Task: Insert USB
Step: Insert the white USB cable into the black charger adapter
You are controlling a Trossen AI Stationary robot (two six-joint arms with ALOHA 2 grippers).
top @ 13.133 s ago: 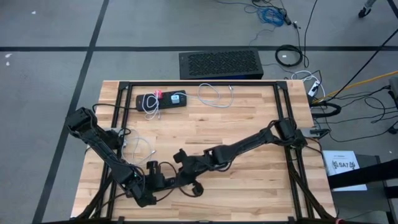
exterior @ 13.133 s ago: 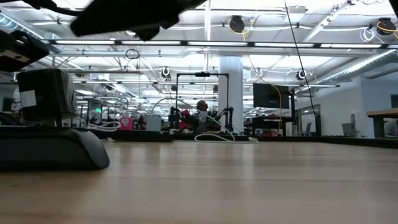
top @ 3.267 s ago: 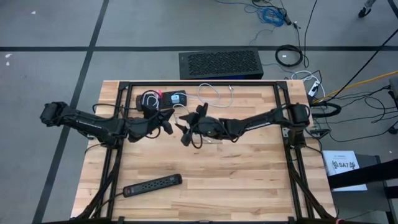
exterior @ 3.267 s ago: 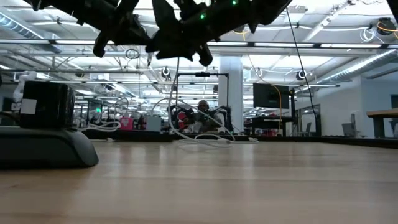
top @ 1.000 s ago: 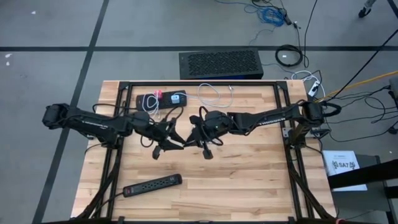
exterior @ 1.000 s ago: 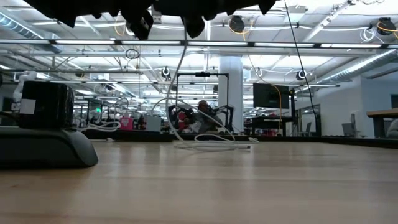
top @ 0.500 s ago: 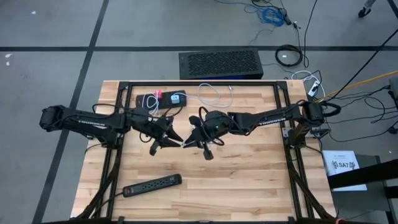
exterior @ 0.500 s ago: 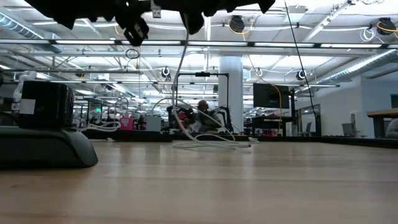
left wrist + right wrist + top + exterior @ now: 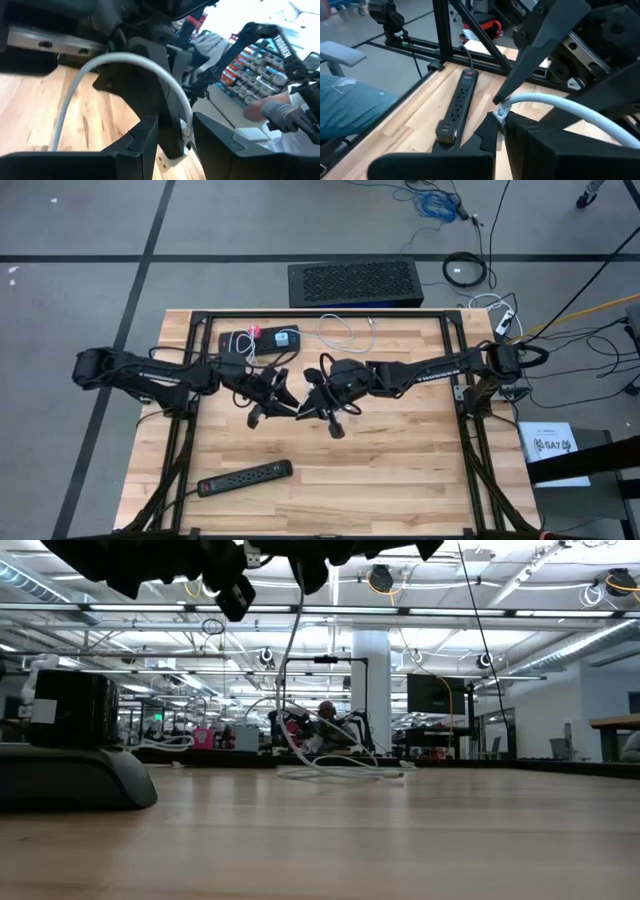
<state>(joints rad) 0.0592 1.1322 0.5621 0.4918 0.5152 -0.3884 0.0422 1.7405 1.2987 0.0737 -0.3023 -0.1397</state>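
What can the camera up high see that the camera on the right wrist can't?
Only the high view shows the whole table, both arms meeting mid-table, and the black box on the floor behind it. Only the right wrist view shows, close up, the right end effector shut on the white cable, and a person's blue jeans. Both show the power strip lying on the wood.

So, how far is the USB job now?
Done: the white cable is lifted off the table, and the right pincer is shut on it near the plug. In hand: the left pincer meets it mid-table, its fingers around the same cable. Left: the plug is in no port yet; the power strip lies apart near the front edge.
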